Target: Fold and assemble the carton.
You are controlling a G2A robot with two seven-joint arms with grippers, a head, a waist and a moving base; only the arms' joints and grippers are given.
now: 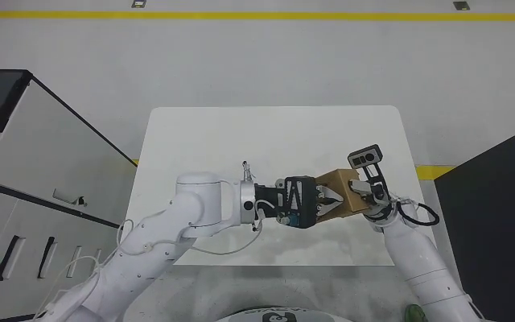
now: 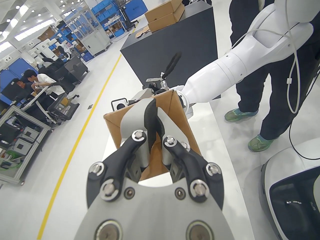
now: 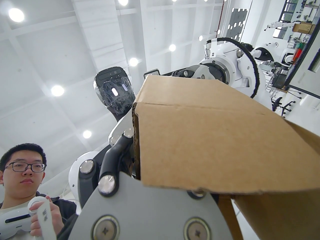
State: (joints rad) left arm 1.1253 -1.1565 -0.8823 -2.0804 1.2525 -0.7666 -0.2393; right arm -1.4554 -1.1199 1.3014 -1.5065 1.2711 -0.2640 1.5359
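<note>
**A:** From above, where's the carton?

**B:** The carton (image 1: 342, 191) is over the near part of the white table (image 1: 241, 137), partly opened and caught between the two arms. It is held clear of the table. The left gripper (image 1: 328, 199) meets it from one side and the right gripper (image 1: 362, 193) touches the other.

**A:** And the left wrist camera?

**B:** The left gripper's fingers (image 2: 132, 119) are drawn together, shut on nothing, reaching into the open carton (image 2: 175, 111). The box body stands around them, and the right gripper (image 2: 155, 86) sits behind its far corner.

**A:** Right wrist?

**B:** The carton (image 3: 212, 146) lies right across it, a folded edge close against the gripper's body. That gripper is clamped on a panel.

**A:** What worries you?

**B:** I'd judge the carton only half formed. If the arms pull or twist against each other, the pinched panel could tear or crease off its score line. If the right pinch is shallow, the panel may slip out and the carton sag or spring flat.
</note>
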